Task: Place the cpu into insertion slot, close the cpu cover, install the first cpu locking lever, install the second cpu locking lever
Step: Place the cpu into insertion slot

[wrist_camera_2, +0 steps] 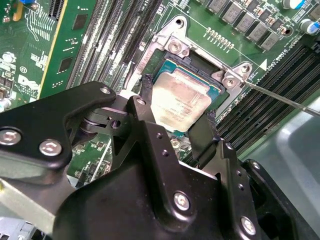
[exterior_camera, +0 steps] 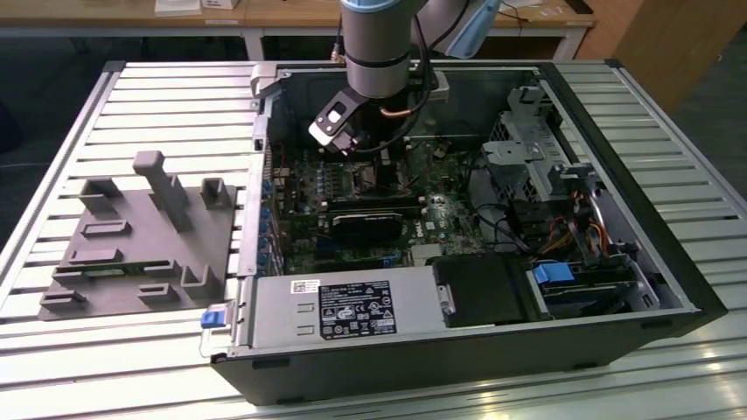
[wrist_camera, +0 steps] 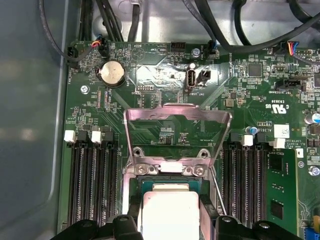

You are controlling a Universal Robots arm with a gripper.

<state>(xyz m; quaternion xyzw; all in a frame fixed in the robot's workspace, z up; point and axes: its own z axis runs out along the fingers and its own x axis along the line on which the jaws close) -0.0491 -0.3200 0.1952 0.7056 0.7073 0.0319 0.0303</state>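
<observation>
Silver slats make up the table [exterior_camera: 152,96], with a grey plastic stand [exterior_camera: 140,236] on the exterior view's left and an open computer case [exterior_camera: 467,350] beside it. The arm [exterior_camera: 380,44] points down into the back part of the case. In the second wrist view the gripper [wrist_camera_2: 172,120] pinches the cpu [wrist_camera_2: 180,97] between two black fingers [wrist_camera_2: 202,135], right over the insertion slot [wrist_camera_2: 175,62]. In the first wrist view the cpu cover [wrist_camera: 175,109] stands up open.
</observation>
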